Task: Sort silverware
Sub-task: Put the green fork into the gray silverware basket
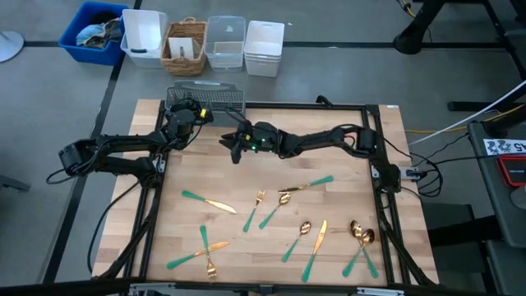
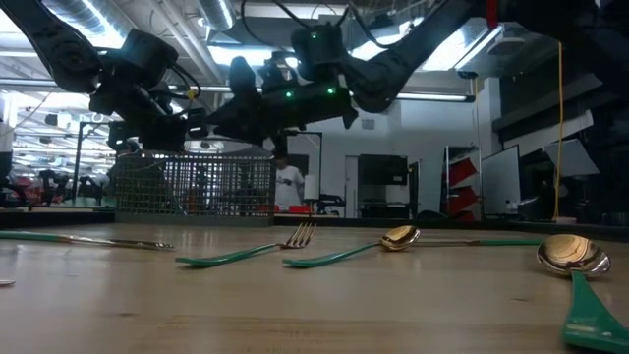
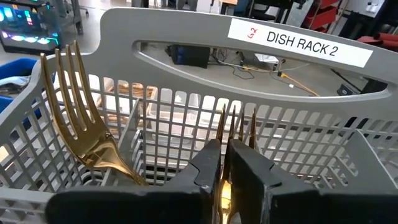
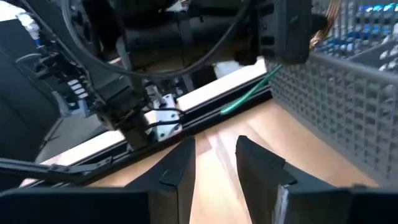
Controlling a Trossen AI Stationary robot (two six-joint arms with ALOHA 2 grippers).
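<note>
Your left pincer (image 3: 225, 163) is up over the grey dish rack (image 3: 311, 134) pinching a gold fork (image 3: 235, 124) that's not yet dipped inside it, while your right pincer (image 4: 214, 155) hangs spread and empty just beside, rest of the silverware (image 1: 283, 205) scattered across the table (image 1: 246, 247).

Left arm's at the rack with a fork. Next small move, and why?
Probably open the left gripper and let go. It is shut on a fork whose tines stand above the rack's rim, beside another fork parked there. The right gripper waits open and empty nearby.
</note>
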